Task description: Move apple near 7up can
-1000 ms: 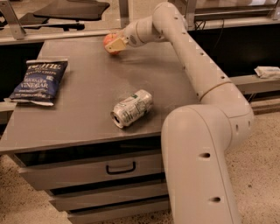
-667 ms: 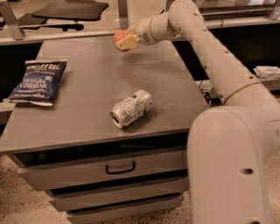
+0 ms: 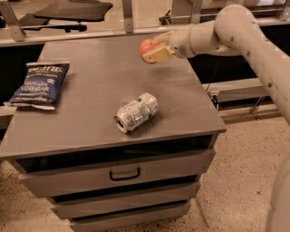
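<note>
While gripper (image 3: 155, 45) clamps apple (image 3: 146, 45), abv table (image 3: 90, 86) rear

"VINEGAR" on blue chip bag (image 3: 40, 85), well left of gripper (image 3: 153, 50) with apple (image 3: 147, 45)

The gripper (image 3: 153, 47) is up at about 1 o'clock from the 7up can (image 3: 137, 112), clamped on the apple (image 3: 145, 45). It covers the apple's 3 o'clock side, so only the left part of the fruit shows, and I can't make out a stem. The arm (image 3: 253, 41) runs out of frame at 3 o'clock, and a pale chunk of the robot at 4 to 5 o'clock is chopped by the edge too. The can's markings are too smeared to read and its far end is turned away. On the chip bag (image 3: 40, 85) the small print is mush. The chair (image 3: 72, 9) at 11 o'clock is cut off by the top edge.
</note>
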Controlling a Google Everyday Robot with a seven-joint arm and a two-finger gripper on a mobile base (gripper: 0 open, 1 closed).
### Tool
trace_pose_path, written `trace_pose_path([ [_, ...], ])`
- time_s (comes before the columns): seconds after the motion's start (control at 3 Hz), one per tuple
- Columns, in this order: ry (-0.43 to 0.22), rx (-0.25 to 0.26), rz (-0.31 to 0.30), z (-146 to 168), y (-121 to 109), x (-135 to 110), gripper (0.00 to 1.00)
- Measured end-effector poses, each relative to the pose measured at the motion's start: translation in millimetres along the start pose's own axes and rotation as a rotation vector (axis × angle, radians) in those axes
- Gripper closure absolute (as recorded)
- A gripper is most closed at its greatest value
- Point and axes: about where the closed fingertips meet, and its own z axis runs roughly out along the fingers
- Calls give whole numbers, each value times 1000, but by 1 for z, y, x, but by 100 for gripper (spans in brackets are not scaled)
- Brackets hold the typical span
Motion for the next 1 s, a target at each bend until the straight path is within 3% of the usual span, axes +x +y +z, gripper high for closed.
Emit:
trace_pose_path([
  [0.33,17,-45,0,-42,27,24,100],
  [1.0,40,-88,-26,-113,40,54,100],
])
